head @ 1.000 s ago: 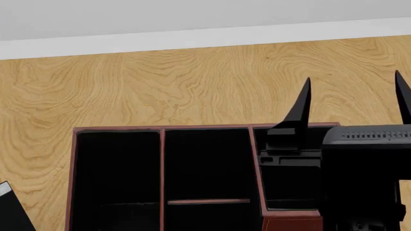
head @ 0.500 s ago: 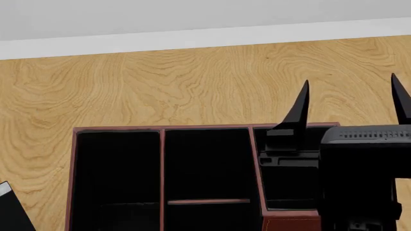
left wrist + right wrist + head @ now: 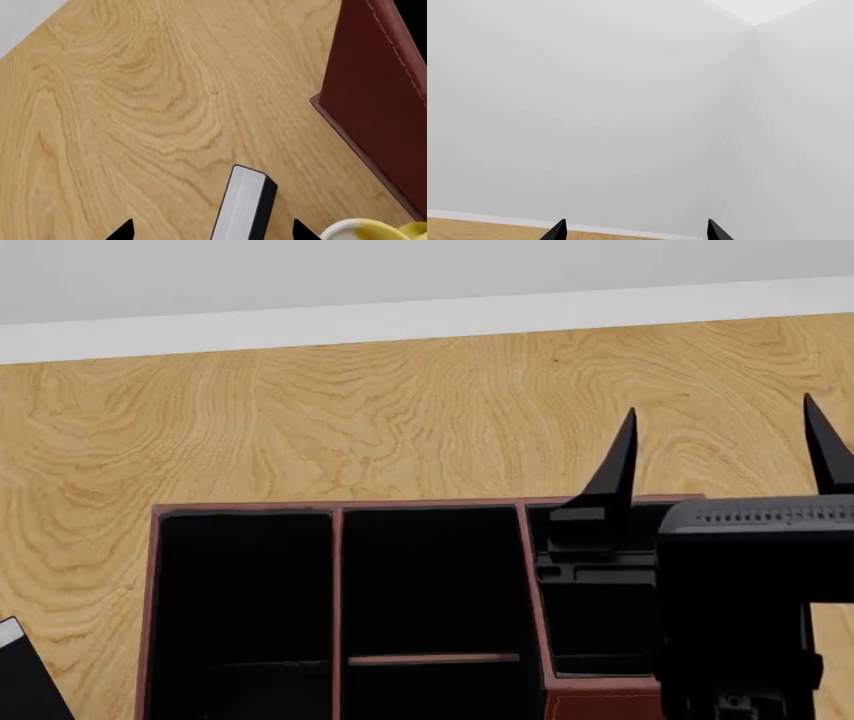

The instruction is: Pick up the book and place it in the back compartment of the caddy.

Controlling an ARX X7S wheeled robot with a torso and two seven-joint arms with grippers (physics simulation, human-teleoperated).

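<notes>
Book (image 3: 243,205) cut off by frame edge

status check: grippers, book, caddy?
Left gripper open, straddling the upright book, not gripped. Right gripper open, empty, raised by the caddy. Mug beside the book; back compartment unobstructed.

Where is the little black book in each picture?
Left wrist view: the small thin black book with white page edges stands at the bottom edge, between the open left pincer tips, beside the white-and-yellow mug.
Head view: only its corner shows at the lower left edge.
Right wrist view: not in it; only the white wall and wooden floor show.
Shared landmark: the large dark red-brown caddy, next to the book.
</notes>
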